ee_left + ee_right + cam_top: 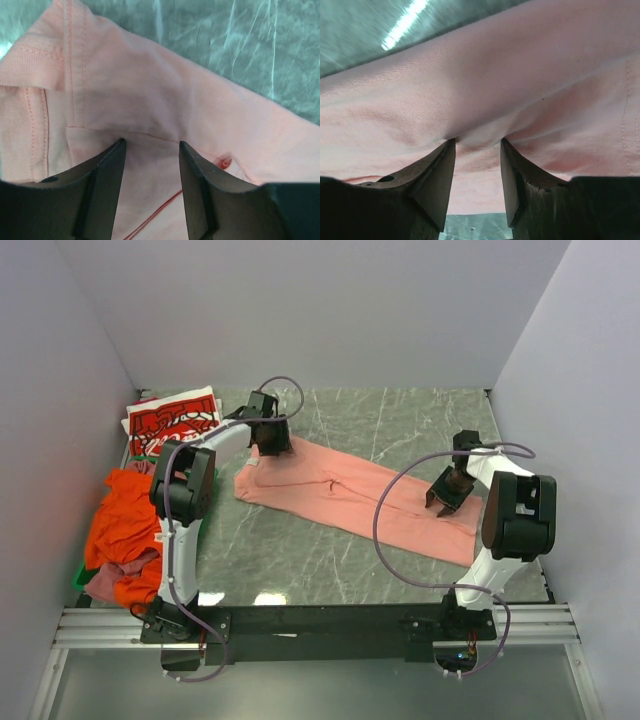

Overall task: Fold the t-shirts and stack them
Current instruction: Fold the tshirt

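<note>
Here the pink tee (350, 495) lies stretched aslant across the worktop (400, 420) — the left end effector (268, 437) on its far-left end, the right end effector (445, 495) near its right end — both with jaws spread, tips pressing cloth, nothing pinched

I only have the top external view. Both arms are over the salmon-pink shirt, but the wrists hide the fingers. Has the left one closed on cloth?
Observer: No. On the left gripper the fingers stand apart, and the salmon-pink shirt between them is not pinched.
Operator: And the right?
Observer: The right gripper is open too. Its fingertips press into the cloth, which puckers between them.
Operator: What is the left one over?
Observer: A stitched seam runs just past its fingertips.
</note>
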